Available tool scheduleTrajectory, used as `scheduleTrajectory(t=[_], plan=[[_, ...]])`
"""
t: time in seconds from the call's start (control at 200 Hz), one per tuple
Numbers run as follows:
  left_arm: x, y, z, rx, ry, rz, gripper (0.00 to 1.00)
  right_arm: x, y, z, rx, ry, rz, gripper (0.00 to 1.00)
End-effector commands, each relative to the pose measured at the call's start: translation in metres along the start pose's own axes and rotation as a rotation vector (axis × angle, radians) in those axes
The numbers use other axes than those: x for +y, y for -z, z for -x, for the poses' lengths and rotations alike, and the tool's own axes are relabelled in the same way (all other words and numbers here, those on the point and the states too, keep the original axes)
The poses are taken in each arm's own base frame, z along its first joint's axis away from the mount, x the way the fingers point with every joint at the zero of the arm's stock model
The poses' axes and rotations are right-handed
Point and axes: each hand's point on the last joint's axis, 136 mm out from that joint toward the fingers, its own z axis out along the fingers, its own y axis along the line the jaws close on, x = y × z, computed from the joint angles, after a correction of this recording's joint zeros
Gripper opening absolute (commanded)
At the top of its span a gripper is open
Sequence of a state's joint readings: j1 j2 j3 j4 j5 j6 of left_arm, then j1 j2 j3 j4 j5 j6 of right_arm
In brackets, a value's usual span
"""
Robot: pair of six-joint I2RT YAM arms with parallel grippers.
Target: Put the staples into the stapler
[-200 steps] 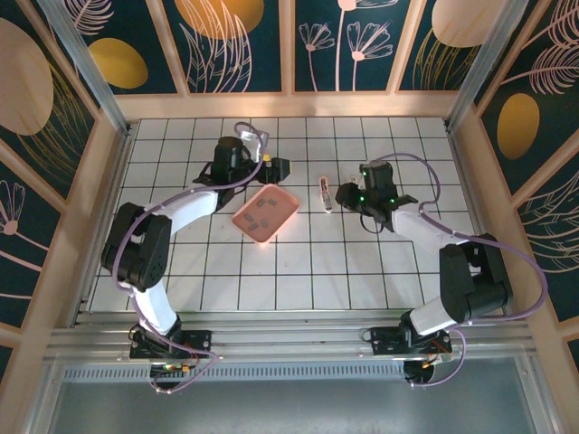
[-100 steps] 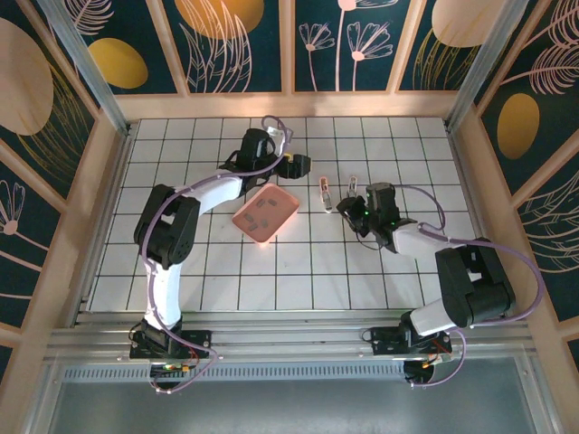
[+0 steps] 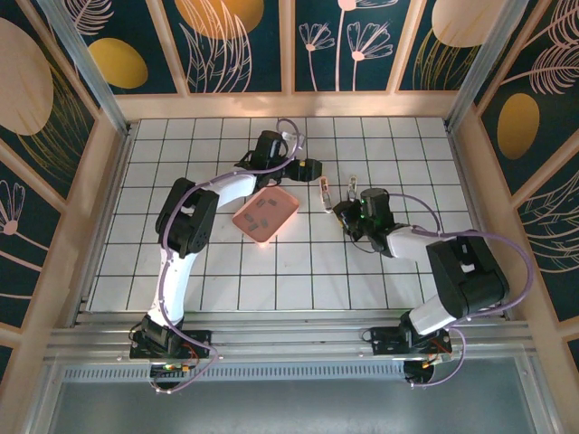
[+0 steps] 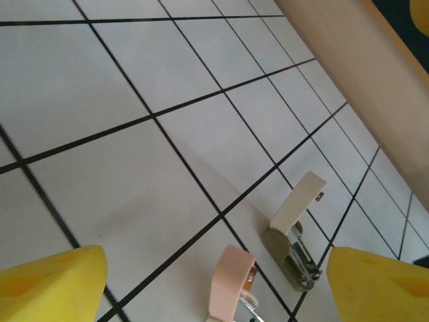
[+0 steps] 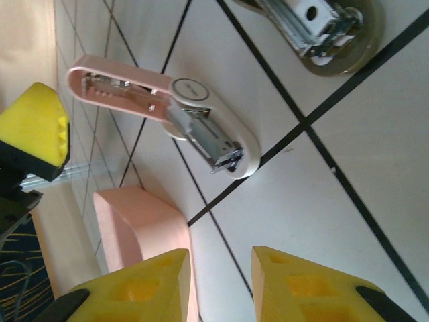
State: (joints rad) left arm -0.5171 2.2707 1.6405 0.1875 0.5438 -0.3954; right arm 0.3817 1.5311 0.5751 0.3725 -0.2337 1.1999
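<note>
Stretching further right than a second ago, the left gripper (image 3: 308,168) is now hanging near the far ends of the two staplers, and the right gripper (image 3: 345,213) has slid nearer and leftward while its fingers have been narrowing. Nearest the arm bases, bare squares of the white gridded table (image 3: 271,271) are running the full width between the side walls, leaving open room in front of the aluminium rail. Further out, the pink tray (image 3: 289,210) is sitting cornerwise left of centre, with the staples (image 3: 263,213) lying on it as small dark strips. Just right of it, the right gripper is pointing at the pink stapler (image 3: 324,193), its yellow fingers standing close together with only a slim gap and nothing between them. That stapler is lying hinged open with its metal magazine exposed, near the tray's right corner but not touching it. The beige stapler (image 3: 353,187) is lying just beside it, also open. Beyond them the left gripper is spreading its yellow fingers wide, holding nothing. A few rows of tiles are separating it from the far timber wall (image 3: 289,104), behind which dark teal panels with leaf and gold oval patterns are rising.
</note>
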Motion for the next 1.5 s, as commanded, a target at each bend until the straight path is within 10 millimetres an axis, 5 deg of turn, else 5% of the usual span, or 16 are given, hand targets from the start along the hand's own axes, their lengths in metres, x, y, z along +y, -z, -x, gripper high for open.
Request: scheduleTrajectory(t=[0.0,0.691,1.497], plan=[[-0.014,-0.012,-0.005,0.03,0.005,-0.067,0.85,0.009,-0.009,0.004,-0.019,-0.008,0.027,0.29],[-0.016,-0.043,-0.027,0.089,0.011,-0.143,0.83,0.002,-0.039,0.013,-0.024,0.016,0.019,0.23],[-0.047,-0.037,-0.027,0.093,-0.099,-0.242,0.81,-0.013,-0.053,0.023,-0.027,0.044,-0.036,0.19]])
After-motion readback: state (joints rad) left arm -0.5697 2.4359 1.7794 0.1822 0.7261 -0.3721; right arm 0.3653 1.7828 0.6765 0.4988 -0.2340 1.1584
